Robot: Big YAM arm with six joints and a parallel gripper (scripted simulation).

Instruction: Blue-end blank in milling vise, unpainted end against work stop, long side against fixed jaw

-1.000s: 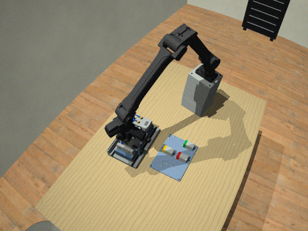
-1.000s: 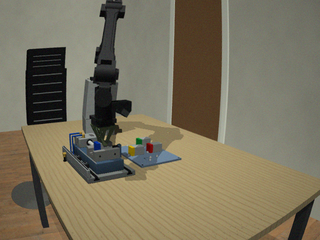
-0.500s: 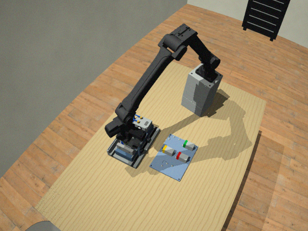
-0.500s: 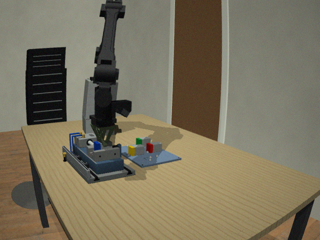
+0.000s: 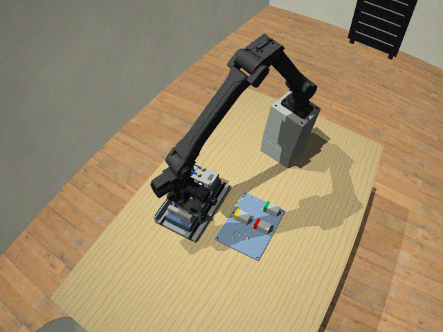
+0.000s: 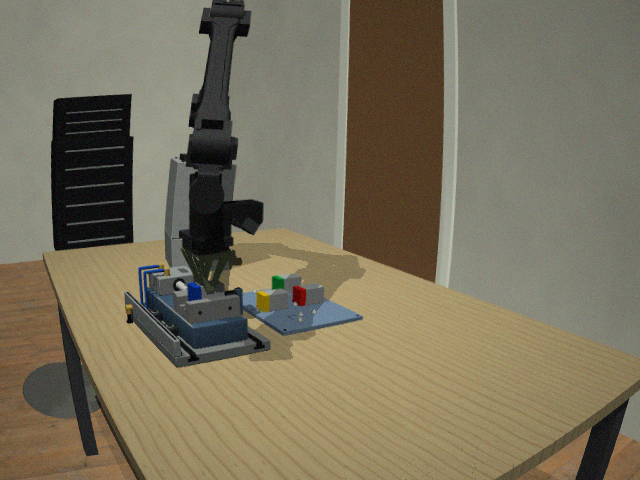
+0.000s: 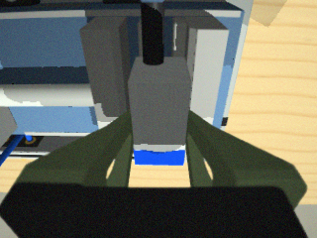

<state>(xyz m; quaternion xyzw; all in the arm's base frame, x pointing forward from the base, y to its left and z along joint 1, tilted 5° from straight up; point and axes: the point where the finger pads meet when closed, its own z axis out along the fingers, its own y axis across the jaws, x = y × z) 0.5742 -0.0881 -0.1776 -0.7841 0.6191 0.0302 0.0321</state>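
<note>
Bench [image 5: 142,279] [image 6: 361,403] [image 7: 277,99]: pale top with wavy wood grain, rectangular, on dark straight legs.

Pedestal [image 5: 273,124] [image 6: 176,206]: grey, smooth, box-shaped; near one short edge of the bench, carrying the black jointed arm [image 5: 214,111] [image 6: 219,67].

Milling vise [image 5: 178,232] [image 6: 219,333] [image 7: 45,37]: grey slotted base, blue blocky body; beside the long edge at left in the top view. Hosed block [image 5: 211,177] [image 6: 165,283], grey with blue hoses and brass-coloured fittings, faces the pedestal end; fixed jaw [image 5: 181,213] [image 6: 214,308] [image 7: 207,74], a plain grey block, lies toward the opposite short edge.

Claw [image 5: 184,205] [image 6: 210,290] [image 7: 158,119]: olive, tapering fingers, clamped on the blue-ended blank [image 5: 175,205] [image 6: 194,291] [image 7: 159,104], a matt grey block between the vise jaws. Blue end toward the nearby long edge; plain end at the black work stop [image 7: 153,35]. Contact with bars and fixed jaw: cannot be told.

Plate [image 5: 228,234] [image 6: 330,319]: thin, flat, blue, with small pale pins; between the vise and the other long edge. On it, apart: green-ended blank [image 5: 272,209] [image 6: 293,281], yellow-ended blank [image 5: 243,216] [image 6: 277,299], red-ended blank [image 5: 264,226] [image 6: 313,294], all with grey bodies.
</note>
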